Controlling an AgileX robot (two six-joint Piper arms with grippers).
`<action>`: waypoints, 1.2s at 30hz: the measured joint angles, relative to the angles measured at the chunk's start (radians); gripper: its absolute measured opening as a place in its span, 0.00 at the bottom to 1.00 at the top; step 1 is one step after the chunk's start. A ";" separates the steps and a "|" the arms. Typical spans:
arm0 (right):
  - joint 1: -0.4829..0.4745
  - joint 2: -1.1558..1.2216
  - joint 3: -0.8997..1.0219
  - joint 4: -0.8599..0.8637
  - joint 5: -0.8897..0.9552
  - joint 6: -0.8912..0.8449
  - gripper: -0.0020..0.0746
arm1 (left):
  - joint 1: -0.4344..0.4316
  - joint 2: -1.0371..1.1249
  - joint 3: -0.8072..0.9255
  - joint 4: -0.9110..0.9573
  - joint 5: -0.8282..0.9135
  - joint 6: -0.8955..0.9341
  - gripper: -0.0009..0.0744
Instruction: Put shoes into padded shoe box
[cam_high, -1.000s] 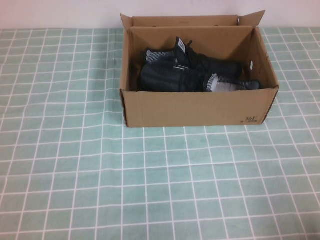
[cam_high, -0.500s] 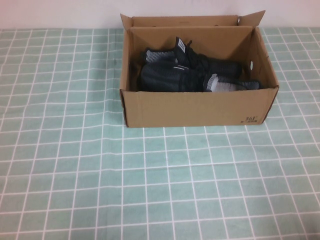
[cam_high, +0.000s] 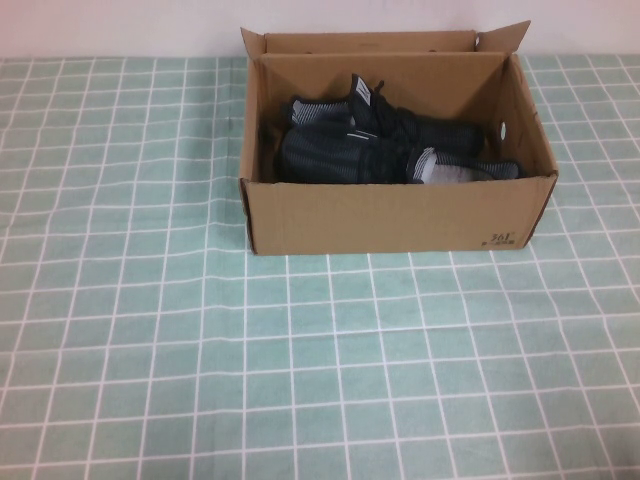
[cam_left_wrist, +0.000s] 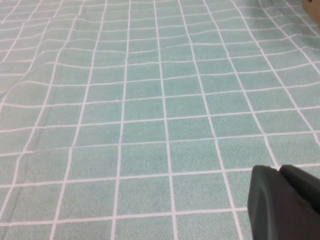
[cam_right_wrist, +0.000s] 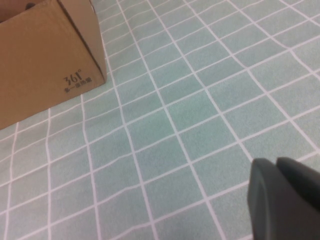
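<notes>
- A green tablecloth (cam_high: 150, 330) with a white grid covers the table, slightly rippled; a pale wall (cam_high: 120, 25) runs behind at 12 o'clock.
- The left gripper (cam_left_wrist: 285, 205) hangs above bare cloth; it is clenched.
- The cardboard shoe box (cam_high: 390, 215) stands open at 12 o'clock, the shoes (cam_high: 385, 150) lying side by side inside.
- The right gripper (cam_right_wrist: 282, 200) hangs over cloth near the box's printed corner; it is clenched.

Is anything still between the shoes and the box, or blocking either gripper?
Nothing visible. Both shoes already lie inside the open box. The left gripper and right gripper hang over bare checked cloth, apart from the box.
</notes>
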 joint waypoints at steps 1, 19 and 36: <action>0.000 0.000 0.000 0.000 0.000 0.000 0.02 | 0.000 0.000 0.000 0.000 0.000 0.000 0.01; 0.008 0.000 0.030 -0.092 -0.176 -0.154 0.02 | 0.000 0.000 0.000 0.000 0.000 0.000 0.01; -0.120 0.000 0.030 0.024 -0.090 -0.491 0.02 | 0.000 0.000 0.000 0.000 0.000 0.000 0.01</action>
